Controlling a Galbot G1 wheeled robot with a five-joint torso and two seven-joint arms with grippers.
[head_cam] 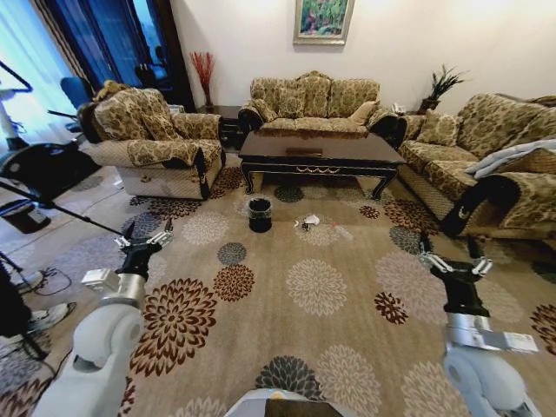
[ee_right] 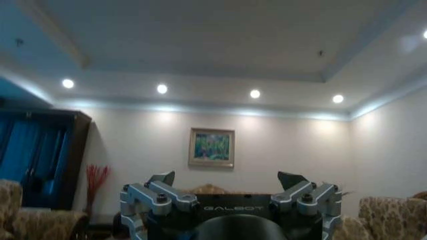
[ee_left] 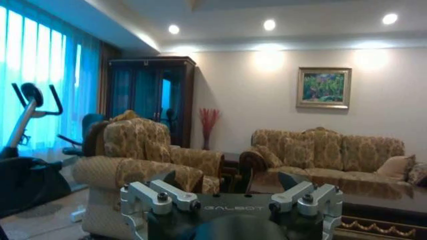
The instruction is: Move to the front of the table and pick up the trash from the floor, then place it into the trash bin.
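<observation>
Carpeted floor lies open ahead of my left end effector and right end effector, both released, trash and trash bin well beyond, near the bench edge.

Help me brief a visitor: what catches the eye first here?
The dark table stands mid-room among patterned sofas. Before it on the flowered floor sit the black trash bin and, beside it, the white trash. Near the camera, the left gripper and right gripper are raised, both open.
</observation>
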